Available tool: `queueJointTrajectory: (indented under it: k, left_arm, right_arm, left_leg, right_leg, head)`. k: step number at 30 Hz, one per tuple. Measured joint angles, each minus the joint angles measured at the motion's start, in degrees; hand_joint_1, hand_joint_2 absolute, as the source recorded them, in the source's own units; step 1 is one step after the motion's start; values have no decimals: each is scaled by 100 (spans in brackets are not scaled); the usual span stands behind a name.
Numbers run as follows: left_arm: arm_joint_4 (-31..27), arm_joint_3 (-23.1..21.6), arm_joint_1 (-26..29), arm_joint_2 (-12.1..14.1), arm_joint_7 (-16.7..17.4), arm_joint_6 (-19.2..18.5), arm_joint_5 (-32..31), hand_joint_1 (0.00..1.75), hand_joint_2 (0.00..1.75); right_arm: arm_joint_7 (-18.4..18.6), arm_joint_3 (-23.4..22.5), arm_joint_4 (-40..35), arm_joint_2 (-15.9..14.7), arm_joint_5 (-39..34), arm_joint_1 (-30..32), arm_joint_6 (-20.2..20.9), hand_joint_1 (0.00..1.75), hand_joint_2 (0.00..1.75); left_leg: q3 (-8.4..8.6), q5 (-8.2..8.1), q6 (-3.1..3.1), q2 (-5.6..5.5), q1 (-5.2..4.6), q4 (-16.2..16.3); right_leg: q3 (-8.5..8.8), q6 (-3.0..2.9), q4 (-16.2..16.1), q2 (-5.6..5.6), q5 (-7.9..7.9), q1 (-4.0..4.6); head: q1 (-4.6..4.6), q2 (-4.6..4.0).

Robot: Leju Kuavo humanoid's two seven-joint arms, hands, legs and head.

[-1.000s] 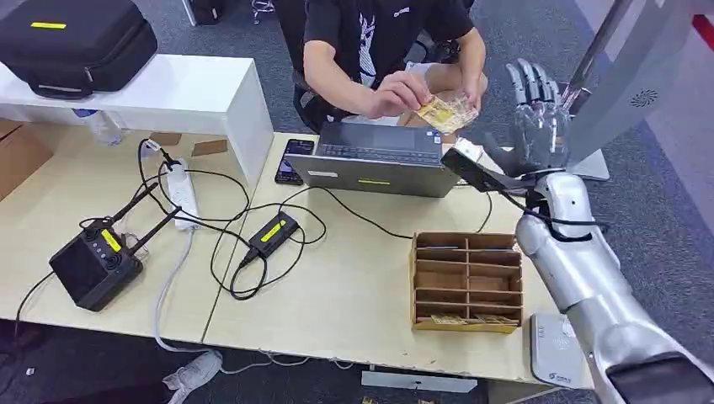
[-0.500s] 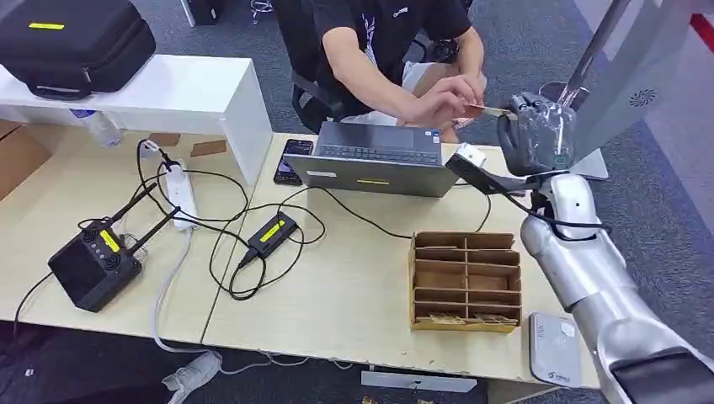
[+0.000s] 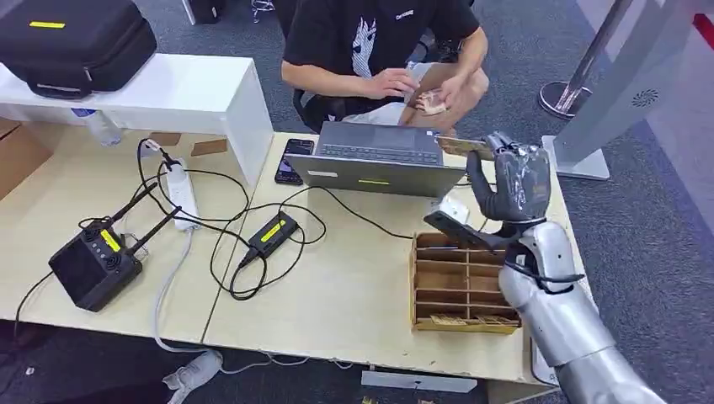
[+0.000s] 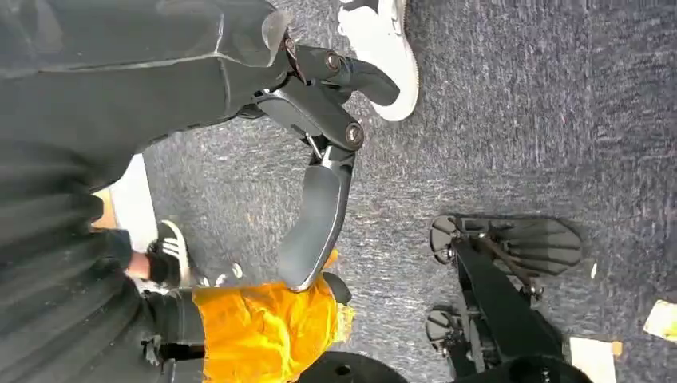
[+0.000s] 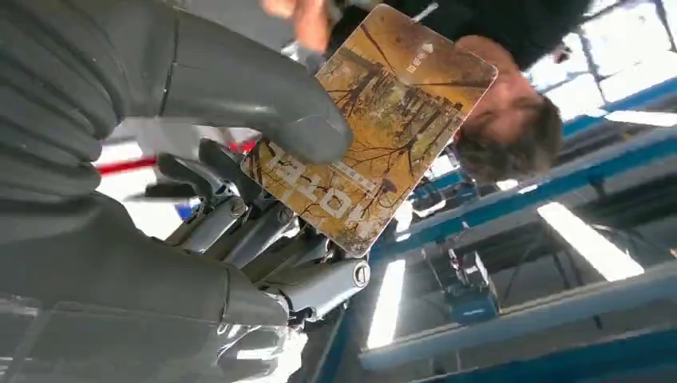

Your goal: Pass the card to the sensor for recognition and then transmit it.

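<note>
Holding the card (image 3: 464,146) pinched between thumb and fingers, the right hand (image 3: 509,181) is raised just beside the laptop (image 3: 375,160), at its right rear corner, in the head view; the card juts from the hand toward the laptop's back edge, tilted steeply, its long axis running roughly along that edge. The sensor (image 3: 540,364) (a pale pad, largely hidden by the forearm) sits at the near table edge, well apart from the laptop, past the cardboard organizer (image 3: 464,280). The left wrist view shows the left hand (image 4: 315,171) hanging over dark carpet, one finger extended with nothing visibly in it; whether the rest are spread or curled I cannot tell. In the right wrist view the thumb (image 5: 263,104) presses on the card's printed face, gripping near one short end, so most of its length projects free. To do this step well, I judge the arm should bring the card's broad face level over the sensor, keeping the pinch firm at that end.
</note>
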Motion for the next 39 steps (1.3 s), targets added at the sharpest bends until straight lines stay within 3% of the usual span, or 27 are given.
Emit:
queueJointTrajectory:
  k: [5,11,13,16,22,25,30,33,39]
  left_arm:
    - [0,57,14,-2,0,26,101,0,175]
    - [0,315,66,-31,0,216,415,0,175]
    - [0,380,59,-42,0,267,494,0,175]
    - [0,551,91,-77,11,402,671,0,175]
    - [0,760,119,-124,13,536,824,0,175]
    - [0,850,126,-146,13,575,881,0,175]
    - [0,896,125,-173,13,605,868,0,175]
    - [0,896,120,-175,13,605,854,0,175]
    - [0,896,117,-177,13,603,828,0,175]
  right_arm:
    - [-158,-109,-896,-35,-316,696,-11,175,175]
    - [-1128,-531,-2301,-22,-2294,2375,-37,175,175]
    - [-1371,-702,-2590,13,-2603,2773,-42,175,175]
    - [-1694,-1387,-3158,195,-3148,3869,-39,175,175]
    - [-1748,-2703,-3542,586,-3748,4786,250,175,175]
    - [-1481,-3654,-3590,813,-3253,4965,971,175,175]
    - [-1256,-4859,-3559,1220,-1444,4990,1062,175,175]
    - [-1092,-5185,-3485,1331,-937,4984,1220,175,175]
    - [-801,-5375,-3345,1416,-545,4951,1435,175,175]
  left_leg:
    - [3,-1,-2,2,0,0]
    - [-2,-16,-4,-32,-2,0]
    - [6,-20,-8,-21,0,2]
    - [10,-38,9,-69,-3,1]
    - [14,-51,4,-43,-5,1]
    - [15,-51,4,-38,-5,2]
    - [17,-51,4,-38,-4,1]
    - [18,-50,3,-36,-3,1]
    - [18,-50,3,-35,-4,1]
  right_leg:
    - [-5,0,-1,2,-3,0]
    - [4,4,-2,-27,-23,-2]
    - [-9,3,-5,-16,-25,-2]
    - [41,5,-8,-66,-59,-2]
    - [19,3,-8,-42,-58,-5]
    - [18,2,-8,-40,-57,-5]
    - [30,2,-8,-41,-57,-3]
    - [29,1,-7,-37,-57,-3]
    - [29,1,-7,-36,-57,-3]
  head:
    - [2,0]
    - [2,0]
    - [-4,0]
    - [7,0]
    - [2,0]
    - [2,0]
    - [0,0]
    - [0,0]
    - [2,0]
